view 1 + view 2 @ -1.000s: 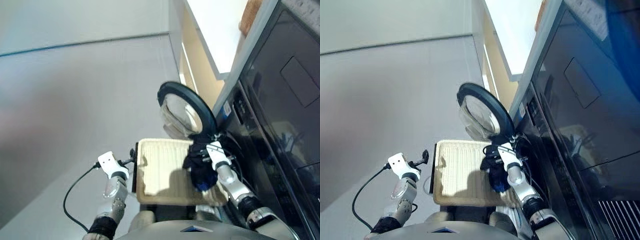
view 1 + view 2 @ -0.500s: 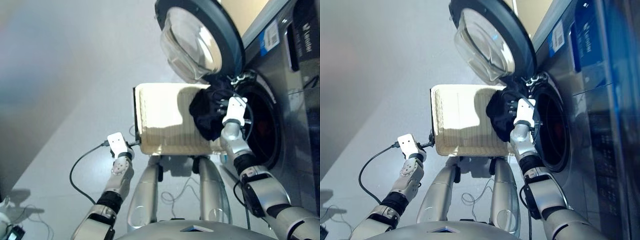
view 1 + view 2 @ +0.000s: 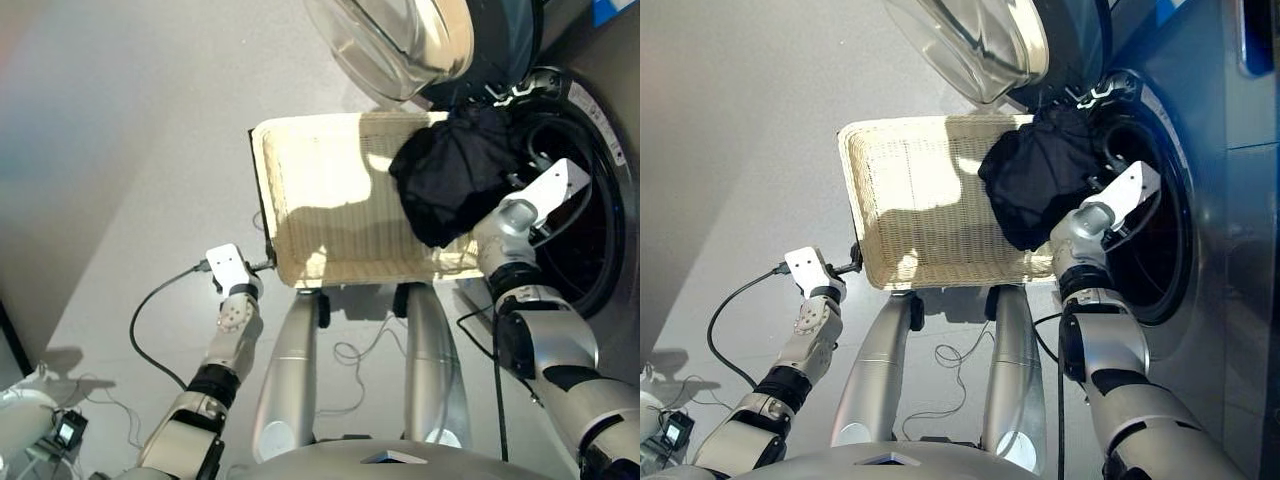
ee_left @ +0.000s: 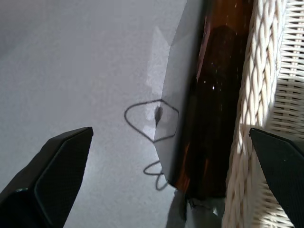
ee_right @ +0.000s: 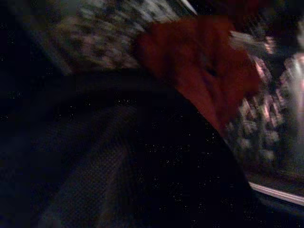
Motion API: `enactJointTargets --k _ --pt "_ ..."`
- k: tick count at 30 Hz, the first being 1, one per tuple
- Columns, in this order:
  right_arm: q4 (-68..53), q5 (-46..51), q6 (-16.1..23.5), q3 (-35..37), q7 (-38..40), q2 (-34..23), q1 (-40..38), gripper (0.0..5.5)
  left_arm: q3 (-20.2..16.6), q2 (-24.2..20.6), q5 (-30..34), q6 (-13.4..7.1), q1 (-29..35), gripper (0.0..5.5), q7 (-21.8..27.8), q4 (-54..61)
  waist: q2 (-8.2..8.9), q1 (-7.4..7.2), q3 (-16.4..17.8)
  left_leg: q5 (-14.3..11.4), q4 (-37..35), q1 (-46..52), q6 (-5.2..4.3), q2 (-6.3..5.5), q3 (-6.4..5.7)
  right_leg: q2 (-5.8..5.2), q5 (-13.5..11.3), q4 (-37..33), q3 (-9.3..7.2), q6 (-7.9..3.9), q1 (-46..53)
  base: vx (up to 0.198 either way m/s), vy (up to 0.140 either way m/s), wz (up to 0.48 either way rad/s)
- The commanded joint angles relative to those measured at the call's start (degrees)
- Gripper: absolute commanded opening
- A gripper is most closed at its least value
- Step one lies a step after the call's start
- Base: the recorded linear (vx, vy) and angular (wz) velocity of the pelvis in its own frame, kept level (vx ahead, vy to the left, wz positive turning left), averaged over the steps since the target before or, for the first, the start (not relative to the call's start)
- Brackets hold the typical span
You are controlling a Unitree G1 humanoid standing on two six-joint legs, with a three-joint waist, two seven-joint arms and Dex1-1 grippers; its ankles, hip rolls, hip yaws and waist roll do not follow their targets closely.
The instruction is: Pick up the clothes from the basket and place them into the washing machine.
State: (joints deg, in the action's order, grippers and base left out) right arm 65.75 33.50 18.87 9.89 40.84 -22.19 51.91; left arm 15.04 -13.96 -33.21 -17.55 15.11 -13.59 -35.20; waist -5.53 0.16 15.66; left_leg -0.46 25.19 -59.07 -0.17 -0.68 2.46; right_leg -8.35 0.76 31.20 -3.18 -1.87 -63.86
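Observation:
The pale wicker basket (image 3: 330,200) stands in front of the washing machine, whose round port (image 3: 590,230) is open and whose glass door (image 3: 400,40) is swung out above the basket. My right gripper (image 3: 505,200) holds a bunched dark garment (image 3: 450,175) at the port's rim, over the basket's right end. The cloth hides its fingers. In the right wrist view this dark cloth (image 5: 118,166) fills the foreground, and an orange-red garment (image 5: 204,66) lies inside the perforated drum. My left gripper (image 4: 171,142) is open beside the basket's near left corner (image 4: 256,95), touching nothing.
The basket rests on a dark brown stand (image 4: 209,95). A black cable (image 3: 150,320) loops over the grey floor from my left wrist. A small device (image 3: 65,432) lies on the floor at the far lower left.
The camera has tilted down towards the floor. My right gripper has carried the dark garment from over the basket to the port's rim. The left gripper has stayed by the basket's corner.

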Motion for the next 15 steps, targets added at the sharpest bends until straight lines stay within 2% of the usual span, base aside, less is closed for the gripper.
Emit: enactJointTargets --k 1,4,6,7,8,9,13,15 --pt "3.3 4.0 2.9 0.4 2.4 -9.0 1.5 0.0 -0.9 -2.2 -1.9 -2.5 -0.6 5.5 -0.4 0.2 -1.63 -1.0 -2.2 -10.1 7.4 -2.0 1.48 -0.98 -0.68 1.08 4.5 0.9 0.99 -3.19 -0.9 0.0 0.0 0.0" --pt "5.0 5.0 2.8 -0.8 3.1 -15.8 4.6 0.0 -0.6 -2.7 -2.7 -2.5 -0.4 5.5 0.0 0.0 -1.95 -0.74 -2.6 -10.8 9.4 -4.5 1.46 -0.29 -0.39 1.68 4.7 2.4 1.72 -3.02 -3.8 0.0 0.0 0.0" --pt "3.9 5.3 5.1 -0.3 6.3 -19.0 5.9 0.0 -0.6 -2.6 -3.1 -2.5 -0.2 5.5 -0.3 -0.2 -2.18 -0.83 -2.7 -11.0 10.8 -6.1 1.34 0.11 -0.31 2.08 4.9 3.4 2.09 -2.98 -5.2 0.0 0.0 0.0" --pt "3.8 5.1 5.1 -0.3 6.6 -18.9 5.9 0.0 -0.5 -2.5 -3.1 -2.5 -0.1 5.5 -0.3 -0.2 -2.21 -0.67 -2.8 -11.2 11.1 -6.4 1.33 0.18 -0.27 2.15 5.0 3.6 2.14 -2.97 -5.6 0.0 0.0 0.0" --pt "2.8 2.6 5.9 0.1 10.7 -21.8 5.5 0.0 -0.5 -2.6 -3.2 -2.7 -0.4 5.5 -0.7 -0.3 -2.48 -0.78 -2.9 -11.2 11.8 -6.8 1.29 0.32 -0.41 2.33 5.2 4.7 2.24 -2.88 -6.5 0.0 0.0 0.0" --pt "2.6 1.2 5.8 0.4 11.6 -23.0 4.8 0.0 -0.4 -2.6 -3.0 -2.7 -0.5 5.5 -0.7 -0.2 -2.62 -0.71 -3.1 -11.4 12.1 -7.2 1.29 0.35 -0.5 2.37 5.4 5.0 2.42 -2.87 -6.8 0.0 0.0 0.0" --pt "3.1 1.2 5.4 0.3 12.3 -26.2 4.2 0.0 0.8 -2.6 -3.1 -3.1 -1.3 5.5 -0.6 -0.1 -2.64 -0.32 -4.1 -11.6 12.2 -7.5 1.16 0.14 -0.5 2.03 5.7 5.6 2.22 -2.9 -7.4 0.0 0.0 0.0" --pt "3.8 2.4 5.1 -0.6 9.8 -25.0 4.0 0.0 1.3 -2.1 -3.2 -3.2 -1.1 5.5 -0.5 -0.7 -2.48 -0.16 -4.8 -11.5 11.8 -7.2 1.05 0.12 -0.57 1.95 5.7 5.5 2.07 -2.86 -7.0 0.0 0.0 0.0"
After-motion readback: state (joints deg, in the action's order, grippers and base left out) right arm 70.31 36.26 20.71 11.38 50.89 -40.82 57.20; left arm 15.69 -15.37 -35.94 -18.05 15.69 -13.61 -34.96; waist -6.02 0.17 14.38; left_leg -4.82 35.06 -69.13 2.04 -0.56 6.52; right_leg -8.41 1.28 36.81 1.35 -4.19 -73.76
